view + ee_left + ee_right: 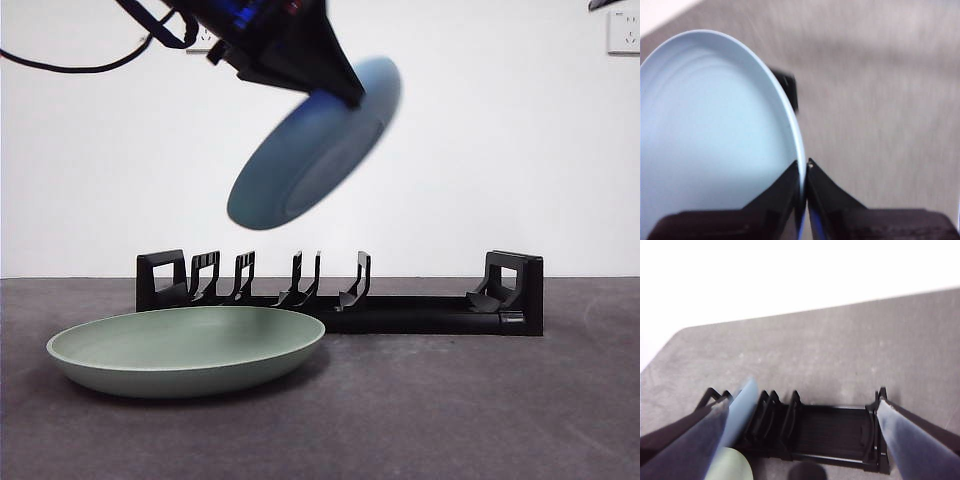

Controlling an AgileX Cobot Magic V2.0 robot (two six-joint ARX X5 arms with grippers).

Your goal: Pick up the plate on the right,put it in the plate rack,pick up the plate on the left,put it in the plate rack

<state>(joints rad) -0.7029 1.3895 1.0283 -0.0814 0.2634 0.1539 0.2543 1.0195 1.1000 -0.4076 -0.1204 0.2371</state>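
A pale blue plate (300,160) hangs tilted in the air above the left half of the plate rack (400,312). My left gripper (352,98) comes in from the upper left and is shut on the plate's upper rim. The left wrist view shows both jaws of that gripper (804,170) pinching the rim of the blue plate (715,125). A green plate (185,345) lies flat on the table in front of the rack's left end. My right gripper (801,405) is open and empty, high above the rack (830,432), with the blue plate (742,407) edge-on below it.
The dark grey table (480,410) runs back to a white wall with a socket (623,35). The right arm shows only as a black tip (605,4) at the top right corner. A dark round shape shows at the bottom edge of the right wrist view.
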